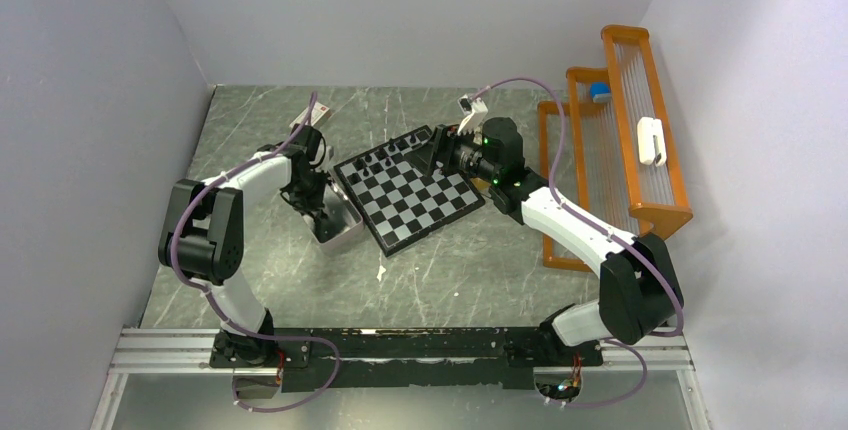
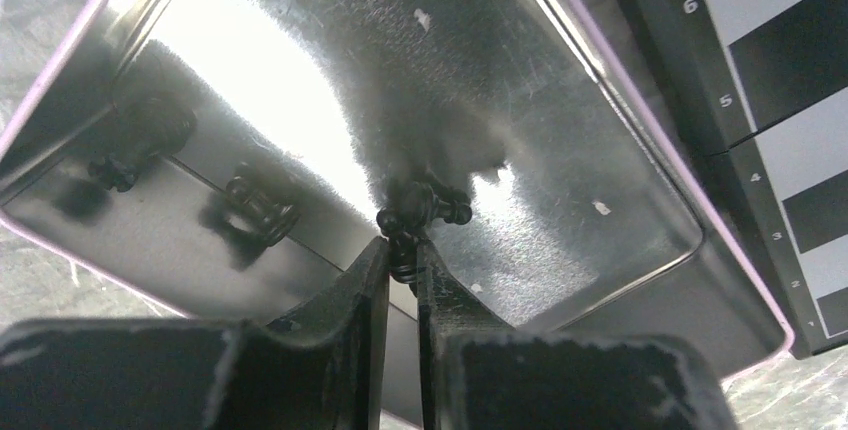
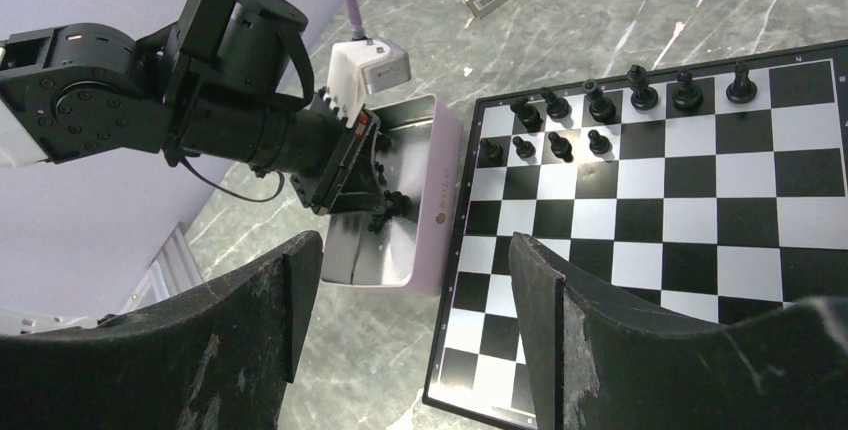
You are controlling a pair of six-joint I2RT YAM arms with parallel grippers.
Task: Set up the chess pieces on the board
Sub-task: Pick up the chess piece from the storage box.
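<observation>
My left gripper (image 2: 403, 250) reaches down into a shiny metal tin (image 2: 640, 130) beside the board's left edge, and its jaws are slightly open around a small black chess piece (image 2: 405, 262). Another black piece (image 2: 432, 205) lies against it, and two more (image 2: 262, 205) (image 2: 115, 172) lie further left in the tin. The board (image 3: 700, 210) carries several black pieces (image 3: 600, 105) in two rows along its far edge. My right gripper (image 3: 410, 250) hovers open and empty above the board's far corner (image 1: 435, 150), facing the tin (image 3: 440, 200). No cream-white pieces show.
A white box (image 1: 318, 110) lies on the marble table behind the tin. An orange rack (image 1: 620, 140) stands at the right wall with a white object (image 1: 650, 140) and a blue one (image 1: 599, 91) on it.
</observation>
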